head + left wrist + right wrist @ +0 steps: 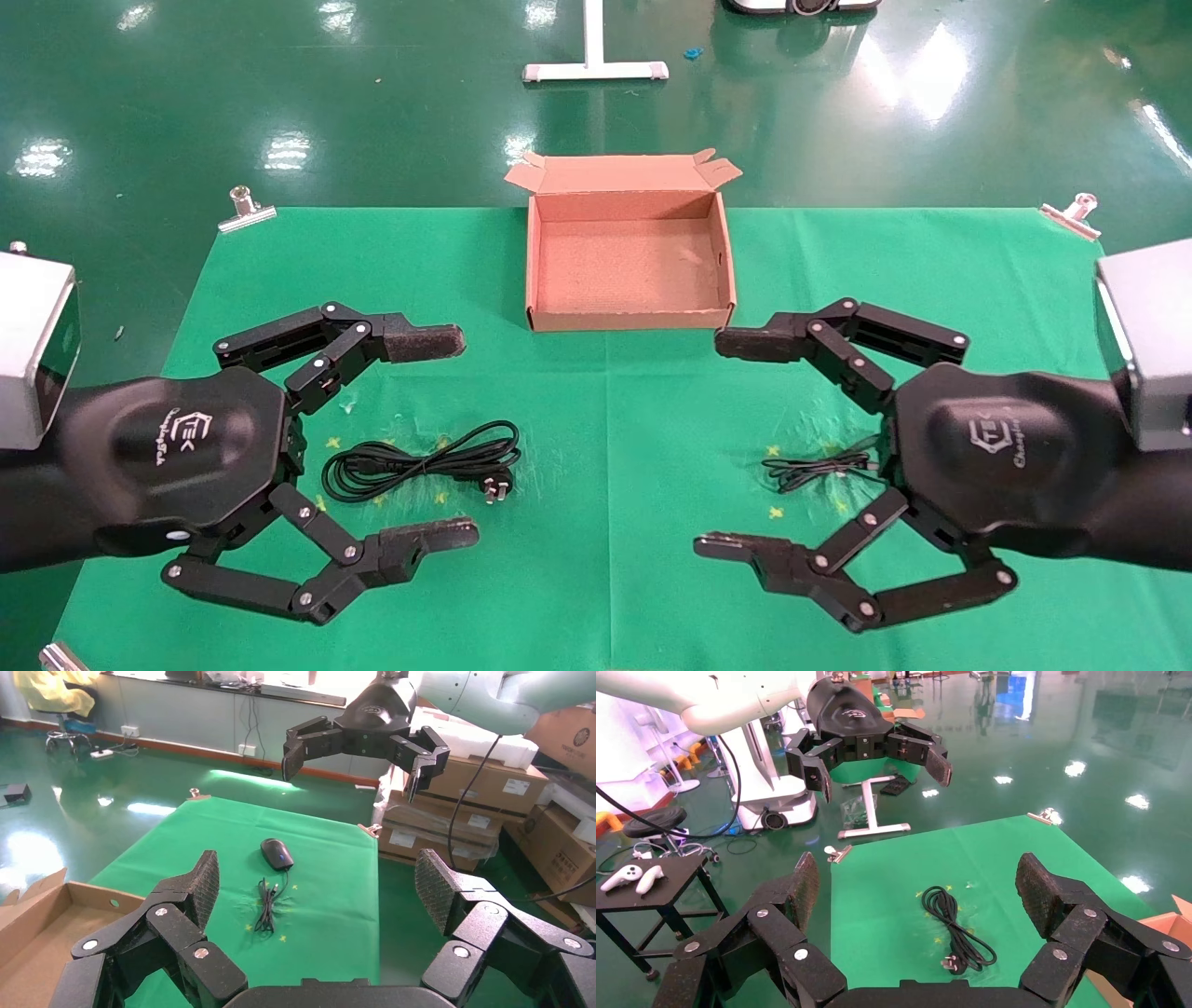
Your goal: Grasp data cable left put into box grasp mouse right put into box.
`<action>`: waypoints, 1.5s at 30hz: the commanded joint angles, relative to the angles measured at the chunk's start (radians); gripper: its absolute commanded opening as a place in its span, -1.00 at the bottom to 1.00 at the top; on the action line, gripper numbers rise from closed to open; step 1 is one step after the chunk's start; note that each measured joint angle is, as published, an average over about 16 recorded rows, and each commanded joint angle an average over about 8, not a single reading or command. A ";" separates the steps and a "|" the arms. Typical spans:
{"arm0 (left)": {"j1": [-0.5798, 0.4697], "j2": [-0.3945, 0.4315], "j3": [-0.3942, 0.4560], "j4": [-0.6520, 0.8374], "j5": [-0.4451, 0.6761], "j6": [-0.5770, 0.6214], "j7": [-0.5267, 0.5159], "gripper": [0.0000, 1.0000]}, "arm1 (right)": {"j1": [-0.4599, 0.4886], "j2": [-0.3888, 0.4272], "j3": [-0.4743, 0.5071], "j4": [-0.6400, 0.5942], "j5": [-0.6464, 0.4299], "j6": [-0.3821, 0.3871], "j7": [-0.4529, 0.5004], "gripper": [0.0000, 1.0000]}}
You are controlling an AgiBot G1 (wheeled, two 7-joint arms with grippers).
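Where the head view looks down on the green-covered tabletop (605, 410), left claw (456, 438) at the left, spread wide, hovering with nothing between its fingers; right claw (722, 443) at the right, likewise spread wide and empty. Data cable (419, 461) lying coiled on the cloth just beside the left claw's palm, plug (498, 486) with metal prongs at the end toward the tabletop's middle; same cable (958, 927) seen whole in the right wrist view, between that claw's two fingers (800, 888). Mouse hidden in the head view behind the right claw's body, only its thin cord (819, 466) showing as a small bundle on the cloth; mouse (276, 853) plain in the left wrist view, upright, with a small blue light on its back, cord (268, 906) bundled just beside it. Open cardboard box (629, 321) at the far middle of the tabletop, between the two claws and well apart from cable and mouse, interior bare, rear flaps raised. Box cut off at the edge of both wrist views, only a corner (42, 903) visible. Metal clips (247, 210) at the far corners of the cloth.
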 commanded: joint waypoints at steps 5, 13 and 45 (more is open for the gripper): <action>-0.011 -0.027 0.039 -0.024 0.115 -0.019 -0.020 1.00 | -0.003 0.015 -0.019 0.013 -0.067 0.019 -0.001 1.00; -0.115 -0.004 0.184 -0.064 0.520 -0.052 -0.082 1.00 | -0.026 0.039 -0.077 0.048 -0.248 0.109 0.036 1.00; -0.222 0.315 0.418 -0.065 1.366 -0.306 -0.392 1.00 | -0.092 0.095 -0.065 0.048 -0.268 0.159 0.047 1.00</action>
